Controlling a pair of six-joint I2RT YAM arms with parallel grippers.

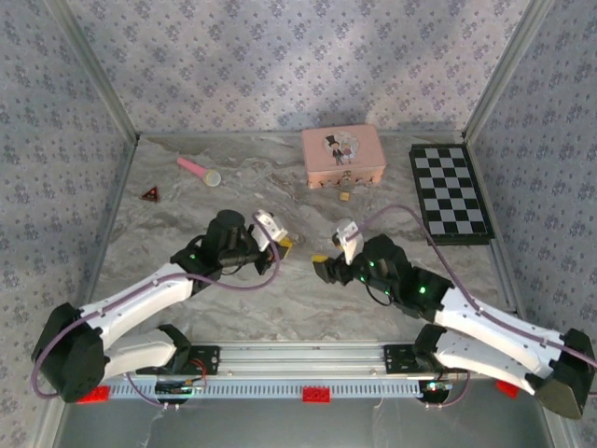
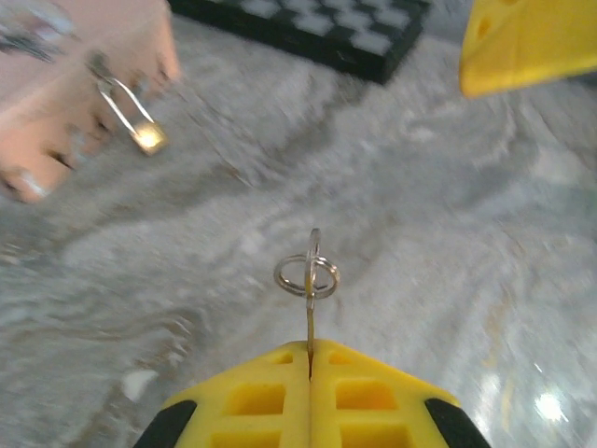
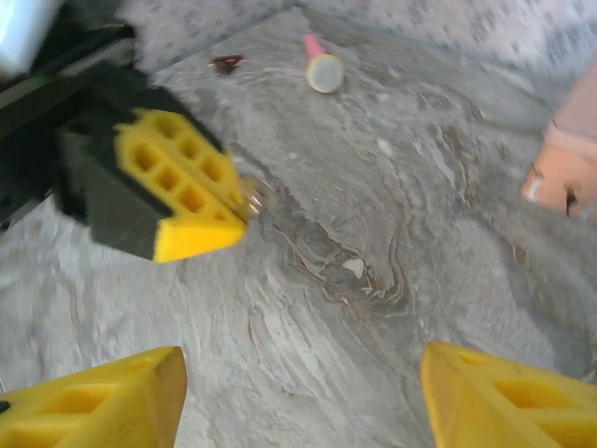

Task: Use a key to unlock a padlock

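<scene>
The key (image 2: 310,308) is off the table, pinched edge-on between the shut yellow fingers of the left gripper (image 2: 310,359). A thin grey strip of it stands out past the fingertips, with a small split ring (image 2: 306,275) through its free end. It hangs on the arms' side of the pink tin (image 1: 342,154), apart from it and a little to its left.

The padlock (image 2: 142,133) lies against that tin's near face. Its brass body is on the marbled table (image 1: 280,308) and its shackle slants up toward the tin. Whether the shackle is hooked through a clasp is too blurred to tell.

The right gripper (image 3: 303,373) hovers on the same near side of the tin, beside the left one and facing it. Its jaws are spread wide and hold nothing.

The ring sits at the exposed end, so the left fingers probably hold the blade, the part that must enter the lock. If so, the step in hand is a handover. The right jaws should close on the ring end, square to the flat of the key, and the left should let go only once that grip is firm. A skewed pinch would let so thin a piece twist or drop.

After that the blade has to be lined up with the keyway. The padlock is loose and light, so the free gripper would do well to steady its body against the tin before any push.
</scene>
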